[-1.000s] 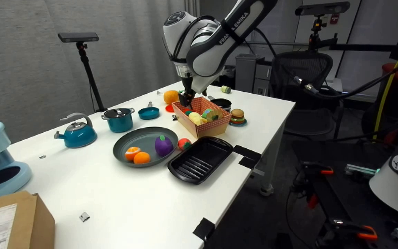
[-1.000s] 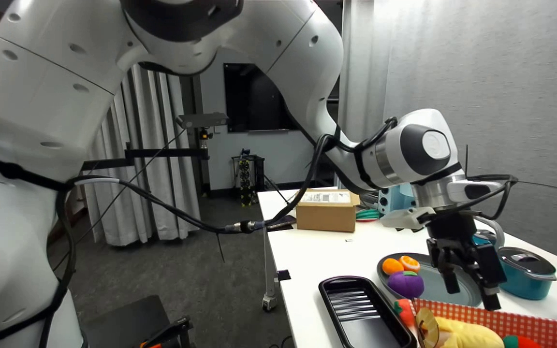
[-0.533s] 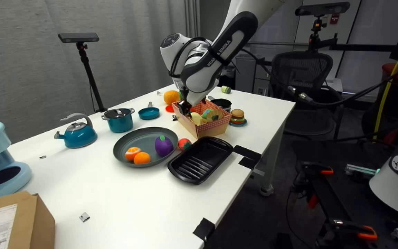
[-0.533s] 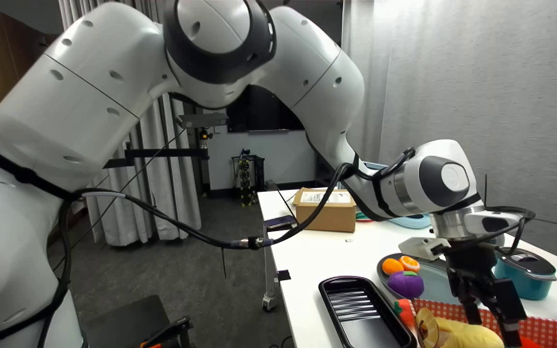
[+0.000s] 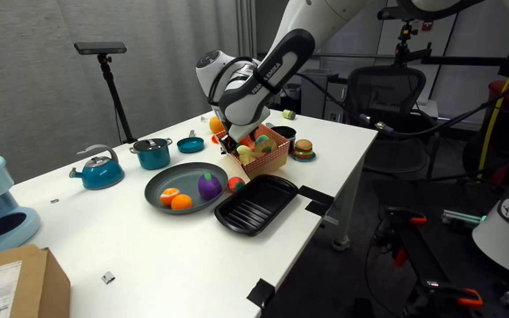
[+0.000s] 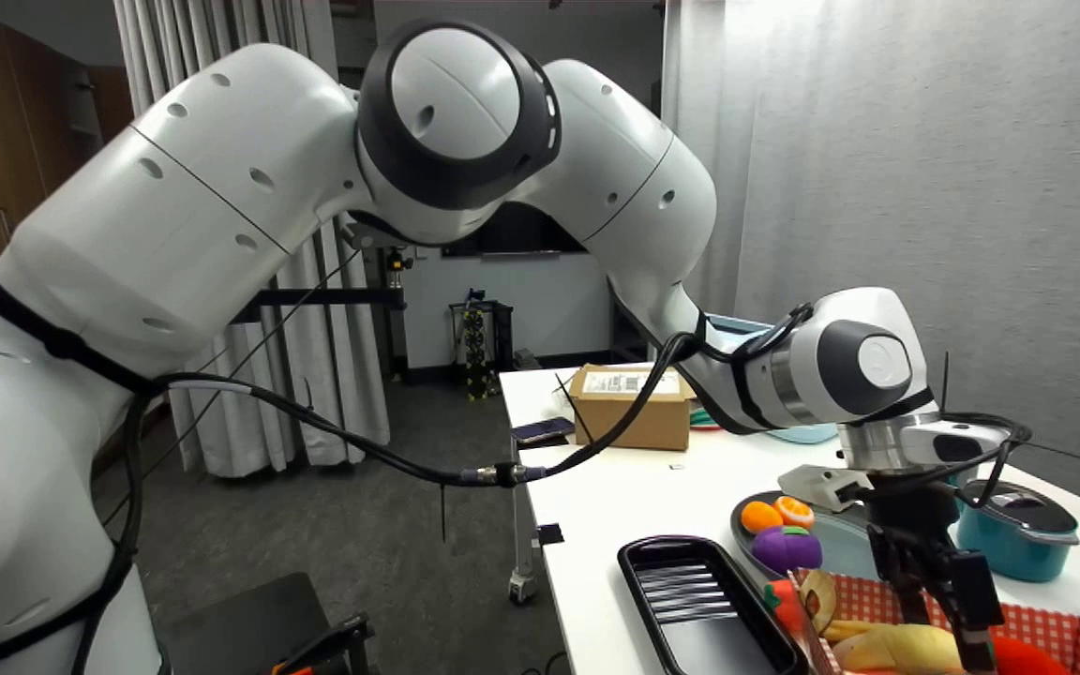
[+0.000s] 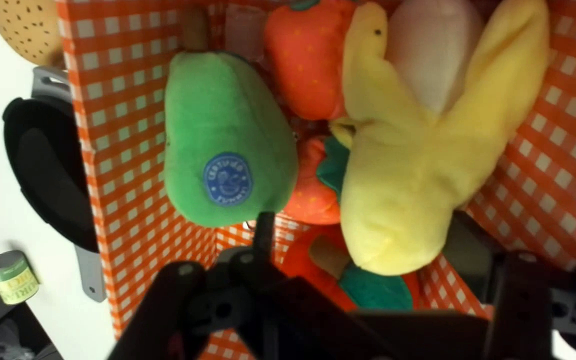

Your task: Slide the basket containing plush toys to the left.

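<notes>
While the gripper [image 7: 365, 227] held its jaws apart inside the basket [image 5: 274, 160], pinching nothing, the basket sat just beside the ridged black tray [image 5: 254, 205]. Its thin checked sides looked light and bendy, probably best pushed low from within; the plush toys [image 7: 398, 190] looked soft, rounded and hard to damage.

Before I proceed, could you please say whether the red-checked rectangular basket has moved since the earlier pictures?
Yes: in an exterior view, the basket has shifted left, away from the round brown-bunned toy hamburger.
</notes>
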You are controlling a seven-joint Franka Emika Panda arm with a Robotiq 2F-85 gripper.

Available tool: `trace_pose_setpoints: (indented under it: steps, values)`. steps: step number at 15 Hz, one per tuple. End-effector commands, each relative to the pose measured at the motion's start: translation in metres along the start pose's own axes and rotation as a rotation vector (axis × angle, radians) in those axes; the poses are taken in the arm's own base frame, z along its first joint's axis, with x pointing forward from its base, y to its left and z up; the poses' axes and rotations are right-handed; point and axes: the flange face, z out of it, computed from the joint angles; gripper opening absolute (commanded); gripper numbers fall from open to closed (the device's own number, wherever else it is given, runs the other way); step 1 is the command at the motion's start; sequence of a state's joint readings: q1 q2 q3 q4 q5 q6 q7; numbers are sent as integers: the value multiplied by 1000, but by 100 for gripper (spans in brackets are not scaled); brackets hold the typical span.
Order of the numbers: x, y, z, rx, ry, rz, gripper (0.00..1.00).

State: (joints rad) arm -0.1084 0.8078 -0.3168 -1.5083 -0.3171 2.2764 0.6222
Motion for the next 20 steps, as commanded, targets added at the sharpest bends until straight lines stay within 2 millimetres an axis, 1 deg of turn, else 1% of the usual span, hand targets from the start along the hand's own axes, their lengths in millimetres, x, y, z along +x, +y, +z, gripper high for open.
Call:
trace_pose_setpoints:
  steps: [1,2,3,5,6,7,8,10,11,12,13,16,20]
  values:
    - [10,-15,-11,33,3,-12,95]
    - [11,-18,-15,41,9,-13,71]
    - [12,-20,-18,48,16,-16,68]
    - [13,-25,-24,60,34,-22,53]
    - [13,-28,-27,67,43,-25,43]
    - [12,-30,-29,70,51,-29,36]
    - [11,-33,-32,77,54,-35,27]
    - [10,-38,-36,86,56,-43,14]
    - [10,-39,-37,91,52,-47,5]
    - [10,-40,-37,97,46,-51,1]
    - [10,-41,-37,103,37,-56,0]
    - [9,-43,-36,136,7,-85,0]
    - [10,-41,-42,191,-12,-135,0]
